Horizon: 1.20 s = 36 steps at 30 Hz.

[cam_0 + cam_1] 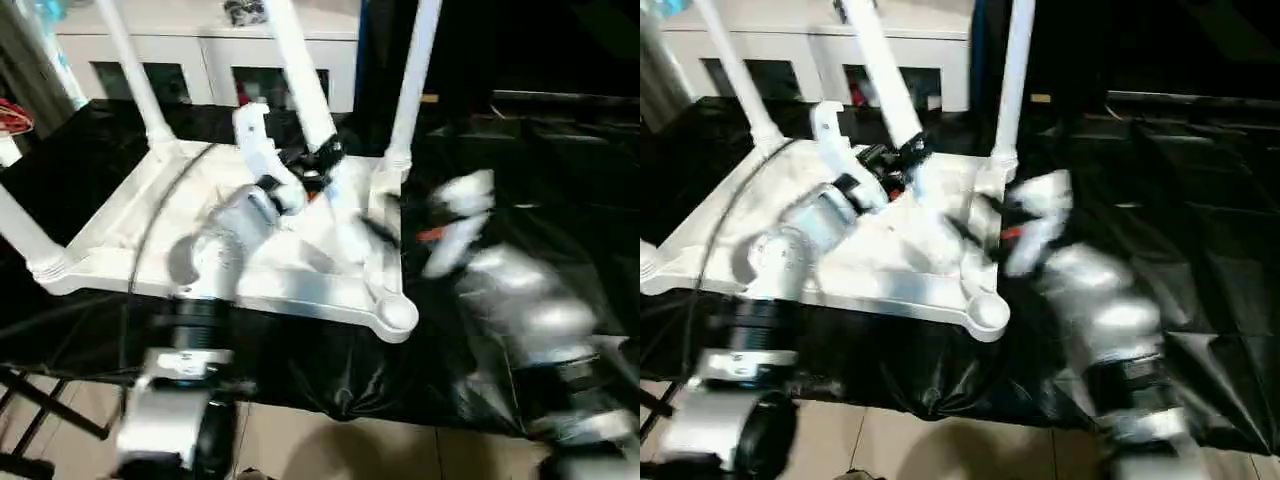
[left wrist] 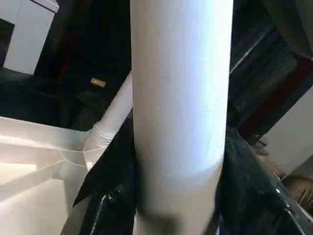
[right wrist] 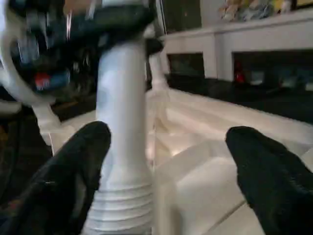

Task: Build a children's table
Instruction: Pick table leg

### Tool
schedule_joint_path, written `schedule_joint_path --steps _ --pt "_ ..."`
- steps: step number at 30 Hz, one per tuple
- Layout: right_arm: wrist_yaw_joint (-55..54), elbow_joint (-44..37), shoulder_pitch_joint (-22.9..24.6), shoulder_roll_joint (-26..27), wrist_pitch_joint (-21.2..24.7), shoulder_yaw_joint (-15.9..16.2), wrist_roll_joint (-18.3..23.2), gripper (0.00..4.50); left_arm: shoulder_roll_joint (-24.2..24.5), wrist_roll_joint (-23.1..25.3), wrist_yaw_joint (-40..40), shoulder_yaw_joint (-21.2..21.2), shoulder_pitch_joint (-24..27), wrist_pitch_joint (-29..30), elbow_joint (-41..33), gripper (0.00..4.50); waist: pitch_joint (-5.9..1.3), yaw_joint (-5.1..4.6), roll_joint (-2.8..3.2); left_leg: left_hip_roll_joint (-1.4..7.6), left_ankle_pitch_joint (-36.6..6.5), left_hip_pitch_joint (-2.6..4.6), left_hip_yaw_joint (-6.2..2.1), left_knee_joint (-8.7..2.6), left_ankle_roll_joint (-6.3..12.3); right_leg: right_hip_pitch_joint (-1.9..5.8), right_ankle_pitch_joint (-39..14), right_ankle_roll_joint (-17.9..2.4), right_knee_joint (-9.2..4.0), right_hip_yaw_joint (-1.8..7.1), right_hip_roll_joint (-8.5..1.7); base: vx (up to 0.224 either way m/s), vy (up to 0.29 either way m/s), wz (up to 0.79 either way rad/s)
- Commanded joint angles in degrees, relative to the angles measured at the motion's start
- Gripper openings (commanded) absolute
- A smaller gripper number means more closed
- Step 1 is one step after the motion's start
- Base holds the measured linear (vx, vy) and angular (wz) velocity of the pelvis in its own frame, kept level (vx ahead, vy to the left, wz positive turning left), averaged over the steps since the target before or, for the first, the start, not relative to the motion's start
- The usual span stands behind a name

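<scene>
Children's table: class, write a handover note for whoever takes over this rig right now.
Left gripper: shut on the fourth white tubular leg, which is tilted, its ribbed end low over the tabletop.
Right gripper: open, holding nothing, beside that leg's ribbed end.
White plastic ribbed tabletop: upside down on the black-draped table.
Done: three white tubular legs stand in corner sockets.
Left: the near right corner socket is empty; seat the held leg there.
</scene>
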Motion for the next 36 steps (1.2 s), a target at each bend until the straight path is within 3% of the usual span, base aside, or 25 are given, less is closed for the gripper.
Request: schedule_joint_path --steps 1,5,11,13,15,16,18,19,21,25,26,28,36 --pt "4.49 1.93 -2.99 -2.65 7.45 -1.00 3.65 4.35 0.95 0.12 -2.11 -1.65 -0.50 1.63 -2.29 1.90 -4.58 0.41 -1.37 1.44 -7.37 0.72 -0.21 -3.33 5.37 3.74 -12.30 -12.42 -3.52 2.29 -2.76 0.000 0.000 0.00" --pt "7.79 3.97 -4.74 -4.68 11.39 -0.92 5.66 4.37 1.62 -0.36 -3.37 -2.48 0.18 2.58 -2.87 1.90 -4.59 0.87 -1.35 1.50 -7.51 0.74 -0.10 -3.22 4.94 3.62 -13.17 -12.08 -3.71 2.34 -2.90 0.000 0.000 0.00" --pt "12.51 3.70 -5.38 -6.31 13.02 1.92 5.13 4.37 1.81 -1.30 -5.63 -3.96 0.93 4.14 -4.43 1.90 -4.77 1.14 -1.27 1.60 -6.37 0.69 -0.18 -3.13 4.65 3.58 -11.04 -12.64 -3.39 2.26 -2.84 0.000 0.000 0.00" --pt "15.42 2.43 -5.57 -7.20 13.50 5.44 3.61 4.37 2.10 -2.78 -9.42 -5.71 1.15 5.69 -6.31 1.90 -4.76 1.24 -1.32 1.62 -6.89 0.76 -0.19 -3.17 4.52 3.62 -11.78 -12.65 -3.45 2.19 -2.86 0.000 0.000 0.00" --pt "16.41 2.15 -6.09 -7.32 14.92 5.99 4.26 4.37 2.68 -4.11 -12.80 -7.16 1.66 7.13 -8.07 1.90 -4.71 1.28 -1.30 1.69 -7.11 0.70 -0.19 -3.23 4.36 3.59 -12.47 -12.82 -3.41 2.23 -2.93 0.000 0.000 0.00" --pt "17.82 1.58 -6.28 -7.61 15.44 6.86 4.27 4.37 3.41 -5.64 -16.79 -8.88 2.36 8.42 -9.94 1.90 -4.67 1.28 -1.65 1.74 -7.09 0.69 -0.15 -3.26 4.24 3.56 -12.82 -12.85 -3.45 2.27 -2.94 0.000 0.000 0.00" --pt "18.16 1.43 -6.30 -7.69 15.54 7.09 4.25 4.37 3.56 -6.05 -17.72 -9.24 2.53 8.74 -10.35 1.90 -4.63 1.42 -1.47 1.82 -6.82 0.66 -0.16 -3.30 4.22 3.57 -12.81 -12.91 -3.29 2.33 -2.95 0.000 0.000 0.00" --pt "21.00 0.50 -6.05 -8.65 15.60 8.99 3.61 4.37 4.41 -7.68 -23.05 -11.10 3.50 9.22 -12.30 1.90 -4.65 1.43 -1.39 1.73 -7.05 0.71 -0.16 -3.20 4.23 3.55 -12.87 -12.86 -3.27 2.27 -2.89 0.000 0.000 0.00" --pt "22.64 0.05 -5.86 -9.28 15.77 9.91 3.52 4.37 4.98 -8.47 -25.81 -12.06 3.90 9.57 -13.10 1.90 -4.54 1.39 -1.37 1.77 -7.50 0.69 -0.13 -3.26 4.28 3.50 -13.47 -12.50 -3.40 2.32 -2.81 0.000 0.000 0.00" --pt "24.58 0.14 -6.20 -10.05 15.81 10.62 3.64 4.37 5.89 -9.49 -29.54 -13.22 3.86 10.45 -13.50 1.90 -4.48 1.26 -1.09 1.78 -9.15 0.84 -0.23 -3.41 3.26 3.42 -15.60 -11.80 -3.66 2.31 -2.80 0.000 0.000 0.00" --pt "25.18 0.14 -6.36 -10.31 15.79 10.85 3.69 4.08 6.23 -9.43 -30.57 -13.59 3.78 10.38 -13.49 1.90 -4.47 1.22 -1.12 1.78 -9.60 0.86 -0.27 -3.44 3.02 3.43 -15.82 -11.69 -3.68 2.30 -2.78 0.000 0.000 0.00" --pt "27.56 -0.40 -6.77 -11.30 16.27 11.56 3.91 4.01 6.98 -9.81 -32.97 -13.83 3.23 10.56 -12.76 1.90 -4.52 1.17 -0.58 1.78 -9.98 0.91 -0.31 -3.41 2.81 3.44 -15.33 -11.69 -3.62 2.33 -2.69 0.000 0.000 0.00" --pt "33.32 -0.28 -7.60 -13.54 16.38 13.96 3.42 3.39 8.37 -10.03 -37.64 -13.87 1.74 10.40 -10.28 1.90 -4.66 1.27 -0.92 1.72 -8.76 0.75 -0.26 -3.22 3.48 3.63 -13.18 -12.90 -3.33 2.32 -2.73 0.000 0.000 0.00"
